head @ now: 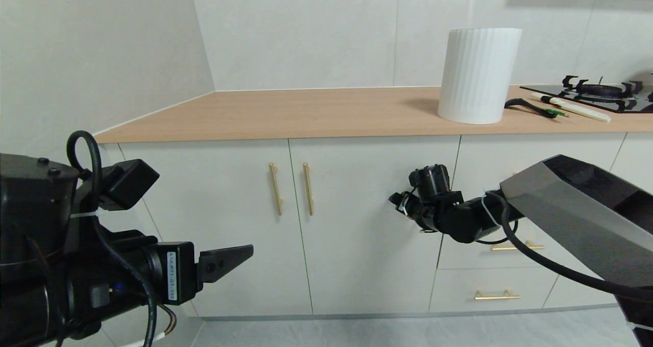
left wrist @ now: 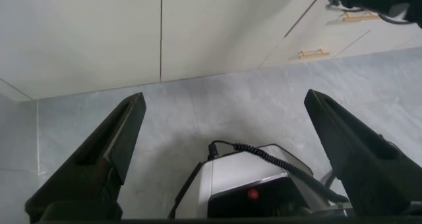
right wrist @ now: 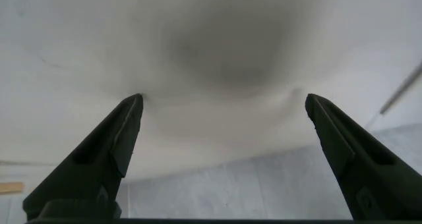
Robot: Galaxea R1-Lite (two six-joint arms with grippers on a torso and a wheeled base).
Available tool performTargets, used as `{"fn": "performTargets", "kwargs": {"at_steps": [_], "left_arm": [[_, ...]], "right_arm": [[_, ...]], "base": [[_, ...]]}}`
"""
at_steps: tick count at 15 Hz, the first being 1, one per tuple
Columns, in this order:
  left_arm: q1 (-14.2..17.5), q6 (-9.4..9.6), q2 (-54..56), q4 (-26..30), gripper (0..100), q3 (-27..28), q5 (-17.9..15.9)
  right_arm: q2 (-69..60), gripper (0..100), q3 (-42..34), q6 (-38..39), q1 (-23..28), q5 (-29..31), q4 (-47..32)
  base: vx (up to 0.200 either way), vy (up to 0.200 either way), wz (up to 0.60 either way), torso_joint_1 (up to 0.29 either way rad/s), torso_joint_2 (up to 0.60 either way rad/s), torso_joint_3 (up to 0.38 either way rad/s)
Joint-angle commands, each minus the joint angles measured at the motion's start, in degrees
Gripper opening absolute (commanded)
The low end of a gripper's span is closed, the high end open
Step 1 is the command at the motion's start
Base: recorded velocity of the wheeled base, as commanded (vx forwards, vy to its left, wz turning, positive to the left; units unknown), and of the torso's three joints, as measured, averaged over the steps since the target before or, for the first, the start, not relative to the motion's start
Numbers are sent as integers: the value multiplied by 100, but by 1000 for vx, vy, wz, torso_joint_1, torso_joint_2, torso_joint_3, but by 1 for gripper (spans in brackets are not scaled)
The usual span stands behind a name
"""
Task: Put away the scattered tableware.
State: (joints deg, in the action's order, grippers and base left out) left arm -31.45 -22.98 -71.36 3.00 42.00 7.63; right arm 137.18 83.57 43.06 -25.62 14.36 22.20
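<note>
**Head view.** Judged step: approach, with nothing yet grasped. The scattered tableware, a black-handled utensil [head: 525, 104] and a cream-coloured utensil [head: 571, 107], lies on the light wooden tabletop [head: 306, 115] between the white ribbed cylindrical holder [head: 479, 76] and the black gas hob [head: 597, 89]. White tiled walls [head: 306, 30] stand behind. The next move calls for raising an arm to tabletop height.

**Left wrist view.** The left tool [left wrist: 224, 99] is spread wide and empty above the grey floor tiles [left wrist: 217, 118].

**Right wrist view.** The right tool [right wrist: 224, 99] is spread wide and empty, close to a white cabinet door [right wrist: 217, 46].

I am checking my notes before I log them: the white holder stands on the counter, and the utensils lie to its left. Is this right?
Not quite. The utensils lie to the right of the white holder, beside the stove. The holder does stand on the counter. The head view shows it.
</note>
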Motion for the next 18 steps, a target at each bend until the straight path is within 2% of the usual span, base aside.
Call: {"fn": "performTargets", "kwargs": {"at_steps": [1,2,4,8,9,10,11,12,13,14,15,16,18], "left_arm": [[7,-14,35,-54,100,-7,10],[34,-14,79,-142,100,-25,19],[183,-22,114,-379,100,-78,45],[227,4,193,-950,100,-165,836],[227,109,360,-1003,100,-148,986],[227,109,360,-1003,100,-148,986],[262,259,861,-994,100,-113,977],[403,435,1133,-994,100,-78,977],[658,716,1318,-985,100,-42,977],[834,936,1520,-977,100,-86,977],[922,1076,1731,-968,100,-139,968],[957,1111,2021,-941,100,-227,977],[1053,1340,2777,-722,100,-429,995]], "right_arm": [[-1132,100,-1018,-122,-215,-671,56],[-1492,100,-1317,-280,-259,-874,65],[-2204,100,-1721,-896,-259,-891,65],[-4156,100,-2617,-1695,-241,-856,65],[-5122,100,-3110,-2196,-241,-671,65],[-5122,100,-3110,-2196,-241,-671,65],[-6581,100,-3874,-2970,-241,-381,48],[-7205,100,-4173,-3269,-241,-250,4],[-7785,100,-4498,-3541,-189,-65,-5],[-8330,100,-4780,-3708,49,-12,-14],[-8858,100,-5052,-3893,339,-47,-14],[-9438,100,-5298,-3954,690,-65,-93],[-10563,100,-5658,-3963,989,-65,-796]], "base": [[0,0,0,0,0,0],[0,0,0,0,0,0],[0,0,0,0,0,0],[0,0,0,0,0,0],[0,0,0,0,0,0],[0,0,0,0,0,0],[0,0,0,0,0,0],[0,0,0,0,0,0],[0,0,0,0,0,0],[0,0,0,0,0,0],[0,0,0,0,0,0],[0,0,0,0,0,0],[0,0,0,0,0,0]]}}
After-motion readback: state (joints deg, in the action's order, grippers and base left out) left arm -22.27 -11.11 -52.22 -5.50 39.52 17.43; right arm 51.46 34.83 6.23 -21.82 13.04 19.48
